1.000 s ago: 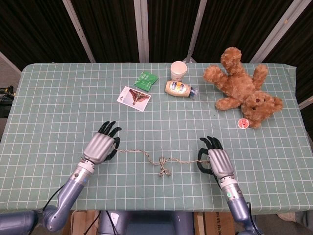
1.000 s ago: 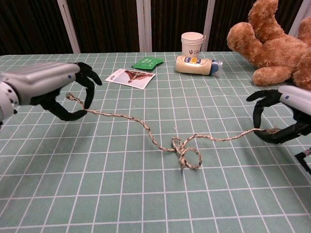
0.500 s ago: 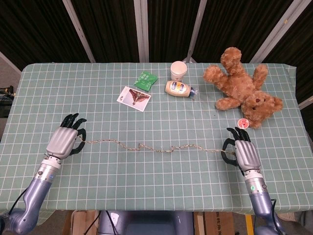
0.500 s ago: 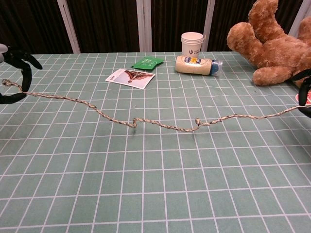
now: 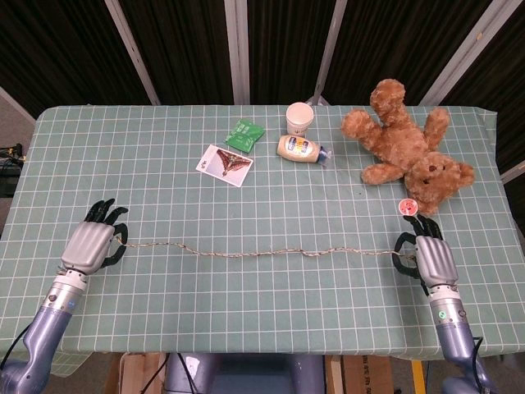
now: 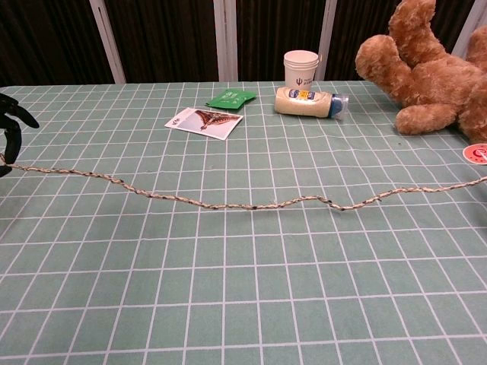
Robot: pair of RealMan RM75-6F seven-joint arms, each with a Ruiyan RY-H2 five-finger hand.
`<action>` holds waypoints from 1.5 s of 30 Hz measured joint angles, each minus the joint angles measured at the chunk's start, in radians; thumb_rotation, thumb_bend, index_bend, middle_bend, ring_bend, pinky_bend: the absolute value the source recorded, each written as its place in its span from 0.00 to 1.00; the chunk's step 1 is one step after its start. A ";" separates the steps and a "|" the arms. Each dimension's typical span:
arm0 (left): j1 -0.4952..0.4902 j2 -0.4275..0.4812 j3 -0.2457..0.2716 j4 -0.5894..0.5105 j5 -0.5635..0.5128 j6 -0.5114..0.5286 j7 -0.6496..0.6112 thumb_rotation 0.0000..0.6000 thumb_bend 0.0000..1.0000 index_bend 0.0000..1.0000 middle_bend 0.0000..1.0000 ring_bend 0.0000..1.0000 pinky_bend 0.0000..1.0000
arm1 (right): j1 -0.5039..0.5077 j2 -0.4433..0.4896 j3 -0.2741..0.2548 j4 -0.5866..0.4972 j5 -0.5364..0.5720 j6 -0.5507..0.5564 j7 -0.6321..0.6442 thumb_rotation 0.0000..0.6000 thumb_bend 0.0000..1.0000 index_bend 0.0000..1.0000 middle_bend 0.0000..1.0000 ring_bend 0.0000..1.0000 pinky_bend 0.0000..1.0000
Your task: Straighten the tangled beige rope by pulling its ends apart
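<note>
The beige rope [image 5: 262,252] lies almost straight across the near part of the green checked table [image 5: 164,164], with only slight waves in its middle [image 6: 251,204]. My left hand [image 5: 92,243] pinches the rope's left end at the table's left side. My right hand [image 5: 428,257] pinches the right end at the far right. In the chest view only the dark fingertips [image 6: 11,125] of the left hand show at the left edge, and the right hand is out of frame.
Behind the rope sit a picture card [image 5: 225,164], a green packet [image 5: 243,135], a paper cup [image 5: 299,119], a lying bottle [image 5: 301,149], a brown teddy bear [image 5: 406,147] and a small red-and-white disc [image 5: 408,207].
Both hands have moved further apart, left hand leftwards and right hand rightwards. The rope's loops and kinks have pulled out into a nearly straight line.
</note>
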 measured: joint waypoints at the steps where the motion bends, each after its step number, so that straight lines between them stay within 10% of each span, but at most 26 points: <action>1: 0.001 -0.002 0.001 0.003 0.000 0.001 0.000 1.00 0.53 0.61 0.17 0.00 0.00 | 0.000 -0.002 0.001 0.008 0.000 -0.001 0.003 1.00 0.44 0.62 0.17 0.00 0.00; 29: 0.035 -0.093 0.033 0.089 0.010 -0.013 -0.004 1.00 0.52 0.57 0.15 0.00 0.00 | 0.019 -0.065 0.001 0.162 0.041 -0.066 -0.019 1.00 0.44 0.61 0.17 0.00 0.00; 37: 0.037 -0.100 0.036 0.081 0.005 -0.019 0.023 1.00 0.32 0.40 0.06 0.00 0.00 | 0.024 -0.058 -0.014 0.158 0.035 -0.080 -0.053 1.00 0.44 0.04 0.00 0.00 0.00; 45: 0.048 -0.054 0.029 0.031 -0.040 -0.022 0.046 1.00 0.19 0.27 0.00 0.00 0.00 | 0.021 -0.030 -0.008 0.117 0.077 -0.088 -0.083 1.00 0.38 0.00 0.00 0.00 0.00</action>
